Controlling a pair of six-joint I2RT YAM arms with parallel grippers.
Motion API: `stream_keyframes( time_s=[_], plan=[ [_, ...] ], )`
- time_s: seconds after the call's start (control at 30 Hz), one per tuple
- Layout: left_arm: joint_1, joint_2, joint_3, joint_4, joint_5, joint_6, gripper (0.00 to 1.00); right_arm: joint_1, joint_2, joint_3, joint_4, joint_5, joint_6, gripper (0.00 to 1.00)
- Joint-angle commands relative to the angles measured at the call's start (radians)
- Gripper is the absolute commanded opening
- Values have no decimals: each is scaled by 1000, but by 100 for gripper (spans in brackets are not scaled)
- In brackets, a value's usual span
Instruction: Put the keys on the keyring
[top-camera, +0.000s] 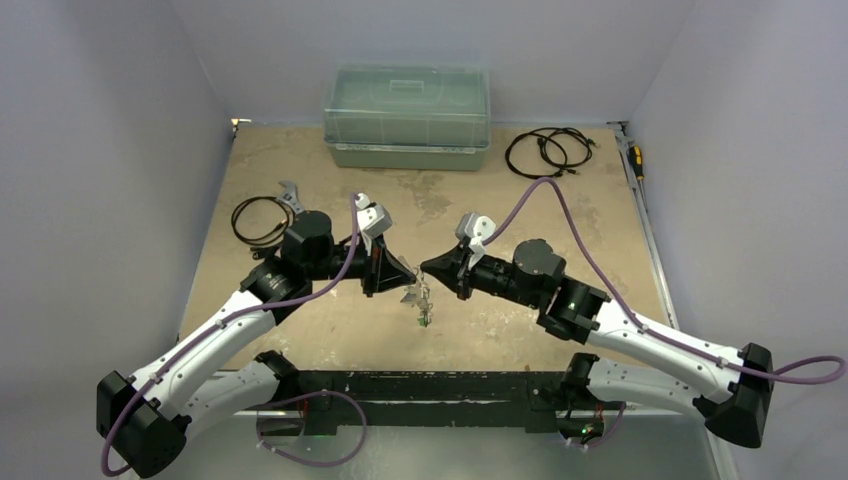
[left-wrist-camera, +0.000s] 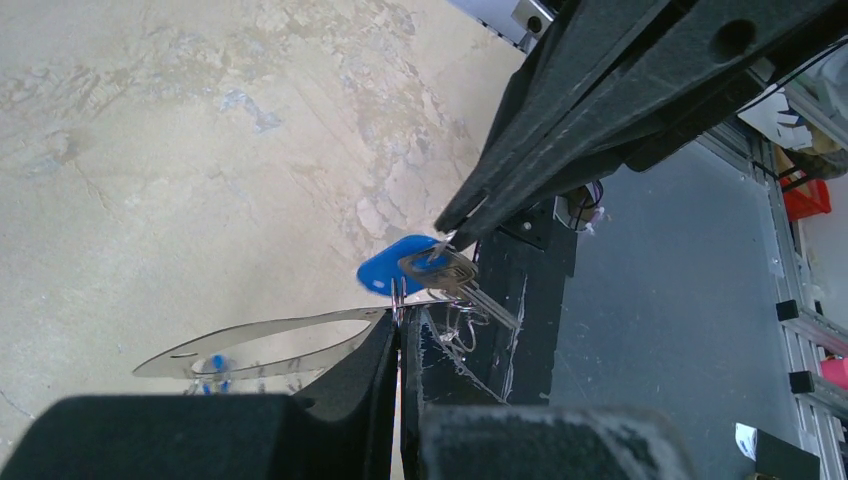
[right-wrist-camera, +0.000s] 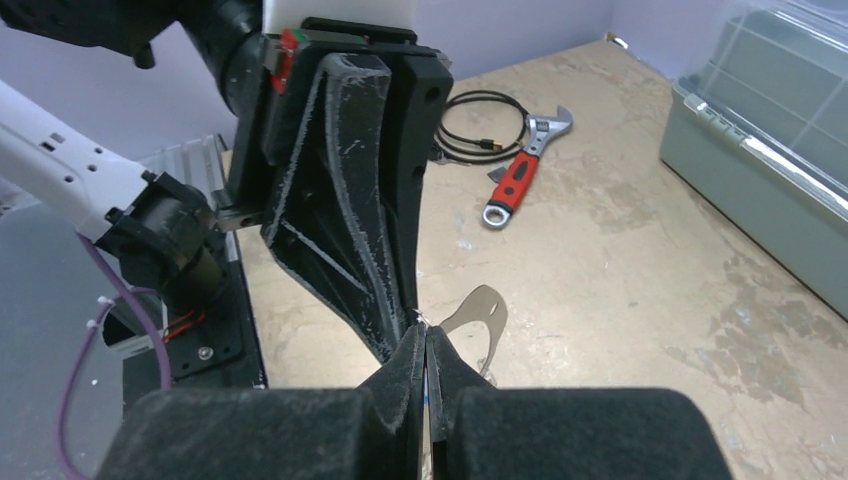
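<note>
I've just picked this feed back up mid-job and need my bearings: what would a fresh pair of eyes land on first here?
The left gripper and right gripper meet tip to tip above the middle of the table, both shut. The right one pinches a blue-tagged key right at the thin keyring clamped in the left. Behind them, a clear lidded box sits at the far edge.
</note>
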Motion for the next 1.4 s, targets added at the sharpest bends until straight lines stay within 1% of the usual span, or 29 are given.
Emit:
stream_keyframes(
  time_s=[0.0, 0.17, 0.4, 0.83, 1.37],
  plan=[
    [5, -18, -2, 59, 29, -15, 0, 4, 25, 52, 2, 32, -7, 0],
    [5, -20, 0, 51, 21, -5, 0, 4, 42, 61, -5, 4, -10, 0],
    [5, -21, 0, 43, 16, 6, 0, 4, 25, 53, 0, -26, -9, 0],
    [5, -20, -4, 32, 15, 24, 0, 4, 58, 67, 14, -41, -11, 0],
    [5, -12, -5, 26, 20, 30, 0, 4, 53, 64, 24, -86, -35, 0]
  ],
)
